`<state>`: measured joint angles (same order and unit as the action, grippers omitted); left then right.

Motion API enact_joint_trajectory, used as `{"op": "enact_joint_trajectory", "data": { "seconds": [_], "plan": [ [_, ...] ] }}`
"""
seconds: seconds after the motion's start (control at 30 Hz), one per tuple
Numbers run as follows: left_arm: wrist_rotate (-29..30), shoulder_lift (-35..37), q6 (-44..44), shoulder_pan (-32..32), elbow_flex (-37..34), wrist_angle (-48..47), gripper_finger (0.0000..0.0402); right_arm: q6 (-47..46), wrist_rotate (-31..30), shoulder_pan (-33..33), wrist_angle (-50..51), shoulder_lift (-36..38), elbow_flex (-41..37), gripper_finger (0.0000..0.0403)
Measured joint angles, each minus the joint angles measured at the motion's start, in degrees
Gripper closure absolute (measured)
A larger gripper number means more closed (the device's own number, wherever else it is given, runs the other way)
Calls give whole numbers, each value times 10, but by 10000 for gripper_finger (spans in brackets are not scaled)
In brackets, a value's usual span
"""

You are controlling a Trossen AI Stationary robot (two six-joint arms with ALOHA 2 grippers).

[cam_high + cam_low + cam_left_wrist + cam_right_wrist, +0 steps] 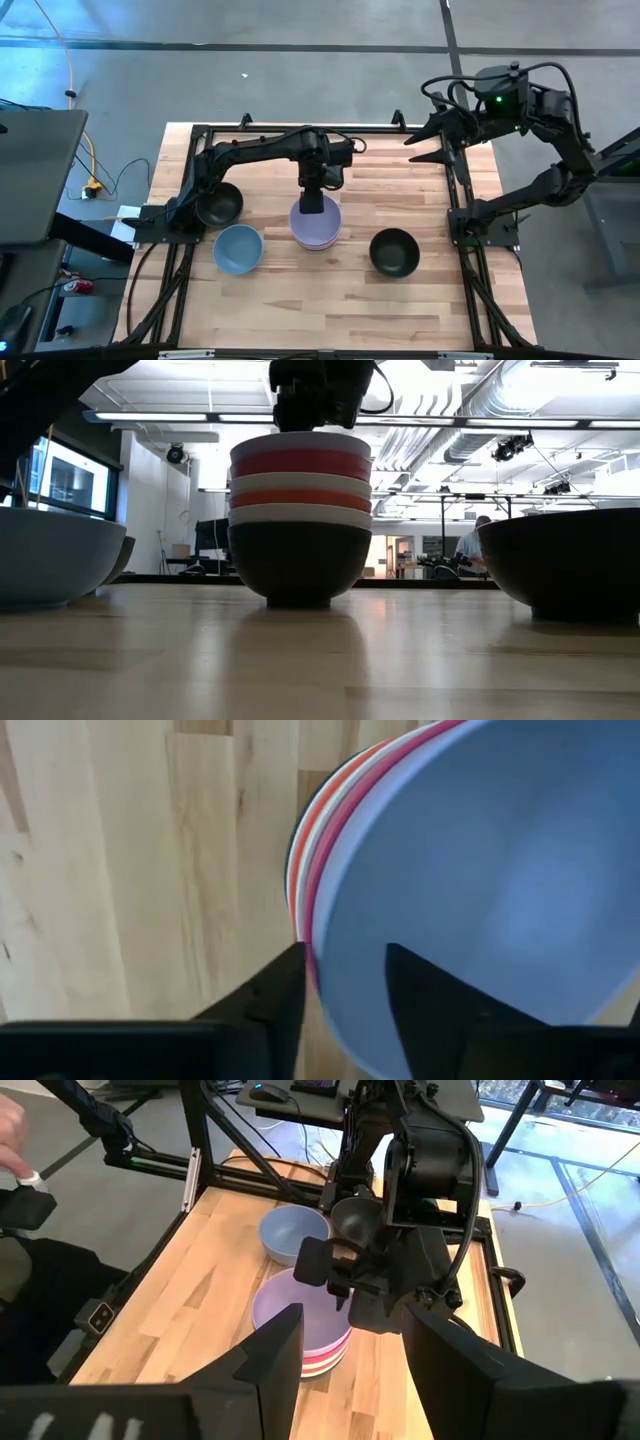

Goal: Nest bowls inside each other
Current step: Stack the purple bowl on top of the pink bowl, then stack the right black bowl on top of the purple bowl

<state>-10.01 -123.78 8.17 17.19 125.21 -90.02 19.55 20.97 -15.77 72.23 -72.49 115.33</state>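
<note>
A stack of several nested bowls [316, 228] stands on its foot at the table's middle, with the lavender bowl [480, 870] on top and magenta, white and red rims below it [300, 490]. My left gripper [345, 960] is open and reaches down onto the stack [313, 205]. One finger is outside the lavender rim and one is inside it. A blue bowl [238, 248] and a black bowl [219, 204] sit left of the stack, and another black bowl [394, 251] sits to its right. My right gripper [422, 147] is open, raised over the far right corner. My left gripper comes from above, pointing down, astride the lavender bowl's rim [322, 945]. The outer finger [285, 990] lies close against the rim and the inner finger [410, 995] stands apart from the wall. I cannot tell whether either touches. The bowl sits nested in the stack.
Bare wood lies along the near edge [330, 310] and between the stack and the right black bowl. A black frame [300, 128] runs along the table's far edge. In the right wrist view a person's hand [12, 1125] shows beyond the table's left side.
</note>
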Motion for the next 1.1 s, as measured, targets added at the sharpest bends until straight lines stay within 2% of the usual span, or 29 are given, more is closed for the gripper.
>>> {"op": "enact_joint_trajectory", "data": {
  "seconds": [0.2, 0.33, 0.43, 0.63, 0.9, 1.1],
  "plan": [
    [-6, 29, 19, 22, 0, 0, 217, -3, 0, 0, 5, 0, 0, 238],
    [-14, 69, 29, 53, 0, 0, 210, -29, 0, 0, 24, 0, 0, 238],
    [-14, 112, 35, 82, 0, 0, 211, -86, -1, 0, 44, 0, -20, 238],
    [-13, 215, 45, 142, 0, 0, 209, -213, -54, 0, 92, 8, -152, 238],
    [27, 320, 66, 177, 1, 0, 210, -351, -52, 0, 63, 9, -332, 238],
    [30, 352, 86, 178, 1, 0, 210, -474, -51, 15, 30, 10, -436, 238]
  ]
}}
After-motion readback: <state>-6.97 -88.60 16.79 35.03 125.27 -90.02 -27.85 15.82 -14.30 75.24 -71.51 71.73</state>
